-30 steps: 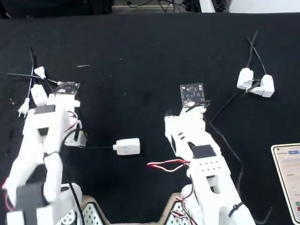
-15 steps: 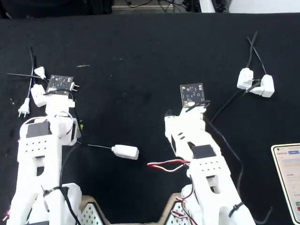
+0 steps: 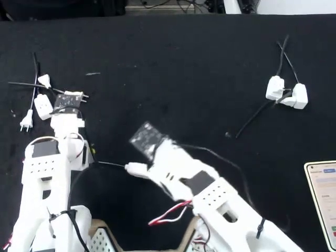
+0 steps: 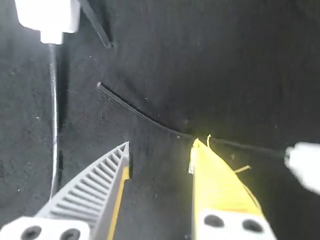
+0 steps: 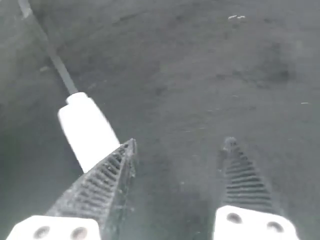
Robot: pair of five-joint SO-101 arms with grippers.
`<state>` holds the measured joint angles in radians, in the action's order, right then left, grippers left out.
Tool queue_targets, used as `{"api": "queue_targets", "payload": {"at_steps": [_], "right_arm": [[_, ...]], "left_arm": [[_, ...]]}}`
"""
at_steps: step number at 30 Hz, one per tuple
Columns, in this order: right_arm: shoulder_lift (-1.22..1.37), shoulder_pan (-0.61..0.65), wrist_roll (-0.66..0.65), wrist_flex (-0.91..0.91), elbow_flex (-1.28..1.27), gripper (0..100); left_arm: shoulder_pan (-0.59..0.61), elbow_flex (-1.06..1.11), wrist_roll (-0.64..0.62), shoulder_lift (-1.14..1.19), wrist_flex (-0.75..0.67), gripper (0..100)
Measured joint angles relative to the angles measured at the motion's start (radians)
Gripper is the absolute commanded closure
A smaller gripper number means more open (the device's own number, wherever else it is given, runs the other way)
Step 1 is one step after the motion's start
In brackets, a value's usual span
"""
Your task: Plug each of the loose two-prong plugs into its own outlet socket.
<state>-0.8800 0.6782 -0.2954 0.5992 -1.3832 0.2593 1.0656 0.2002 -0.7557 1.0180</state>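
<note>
2 tools gape empty: left tool, right tool; centre right tool over white outlet socket before closing gently.

readable text: none
screen at the edge of the surface: blue bar and rows of print, too small to read
white outlet blocks: marks can't be made out
white outlet socket: plain face, blurred

High cam overlooks whole table; wrist cams hug it; rt wrist + high share white outlet socket.
</note>
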Motion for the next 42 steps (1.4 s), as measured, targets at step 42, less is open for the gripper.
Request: {"api": "queue_targets", "payload": {"at_steps": [42], "right_arm": [[-0.002,0.221,-0.018,0.02,-0.008,78.5]], "left_arm": [[0.021,0.16,-0.146,-0.002,-0.236,80]]}}
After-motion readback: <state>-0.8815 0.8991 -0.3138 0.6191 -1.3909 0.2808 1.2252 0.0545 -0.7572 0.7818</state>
